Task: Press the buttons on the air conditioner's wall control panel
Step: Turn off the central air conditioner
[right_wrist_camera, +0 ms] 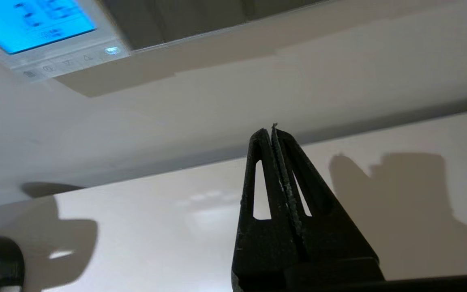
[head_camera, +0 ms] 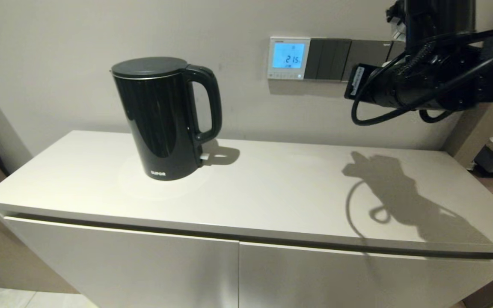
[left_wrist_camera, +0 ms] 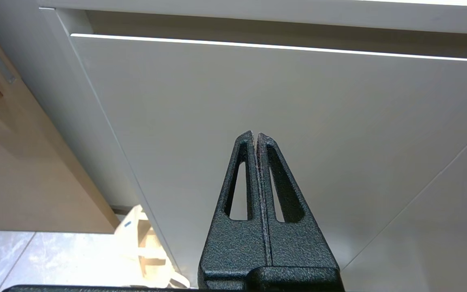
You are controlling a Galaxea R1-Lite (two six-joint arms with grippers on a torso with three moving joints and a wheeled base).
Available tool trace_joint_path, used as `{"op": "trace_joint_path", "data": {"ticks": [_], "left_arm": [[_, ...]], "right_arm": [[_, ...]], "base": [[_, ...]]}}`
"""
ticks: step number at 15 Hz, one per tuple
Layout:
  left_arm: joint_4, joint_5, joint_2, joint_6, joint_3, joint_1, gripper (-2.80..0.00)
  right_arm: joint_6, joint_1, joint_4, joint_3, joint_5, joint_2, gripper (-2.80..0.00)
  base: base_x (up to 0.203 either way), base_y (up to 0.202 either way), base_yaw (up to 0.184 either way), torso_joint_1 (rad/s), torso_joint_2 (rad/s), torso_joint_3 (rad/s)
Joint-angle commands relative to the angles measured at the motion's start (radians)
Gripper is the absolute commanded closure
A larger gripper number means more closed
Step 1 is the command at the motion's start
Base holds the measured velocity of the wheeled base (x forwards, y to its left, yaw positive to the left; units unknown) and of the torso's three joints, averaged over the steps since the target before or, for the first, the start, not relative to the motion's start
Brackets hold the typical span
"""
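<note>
The air conditioner's wall control panel (head_camera: pixel 288 58) is a white square with a glowing blue screen on the wall above the cabinet. Its buttons (head_camera: pixel 285 75) are a row of tiny pale keys under the screen. The panel (right_wrist_camera: pixel 35 24) and its buttons (right_wrist_camera: pixel 67 64) also show in the right wrist view, and the endmost key is lit. My right arm (head_camera: pixel 422 85) is raised in front of the wall, right of the panel. My right gripper (right_wrist_camera: pixel 273 129) is shut and empty, off the wall, below and to the right of the buttons. My left gripper (left_wrist_camera: pixel 255 134) is shut and empty, parked low by the cabinet door.
Dark grey switch plates (head_camera: pixel 328 59) adjoin the panel on its right. A black electric kettle (head_camera: pixel 165 117) stands on the white cabinet top (head_camera: pixel 272 192), left of the panel. The cabinet door (left_wrist_camera: pixel 339 121) fills the left wrist view.
</note>
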Motion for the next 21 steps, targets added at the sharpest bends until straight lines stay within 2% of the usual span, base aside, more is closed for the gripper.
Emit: {"op": "trace_joint_path", "data": {"ticks": [1, 9, 12, 17, 21], "left_arm": [[0.001, 0.000, 0.002, 0.000, 0.000, 0.000, 0.00], [0.001, 0.000, 0.002, 0.000, 0.000, -0.001, 0.00], [0.001, 0.000, 0.002, 0.000, 0.000, 0.000, 0.00], [0.001, 0.000, 0.002, 0.000, 0.000, 0.001, 0.00], [0.001, 0.000, 0.002, 0.000, 0.000, 0.001, 0.00]], "right_arm": [[-0.005, 0.017, -0.004, -0.079, -0.004, 0.090, 0.00], [-0.024, 0.045, -0.033, -0.212, 0.025, 0.231, 0.00], [-0.061, 0.045, -0.113, -0.230, 0.036, 0.260, 0.00], [-0.086, 0.045, -0.129, -0.252, 0.036, 0.276, 0.00], [-0.130, 0.047, -0.213, -0.252, 0.041, 0.286, 0.00]], "base": [[0.000, 0.000, 0.000, 0.000, 0.00, 0.000], [0.000, 0.000, 0.000, 0.000, 0.00, 0.000], [0.000, 0.000, 0.000, 0.000, 0.00, 0.000], [0.000, 0.000, 0.000, 0.000, 0.00, 0.000], [0.000, 0.000, 0.000, 0.000, 0.00, 0.000]]}}
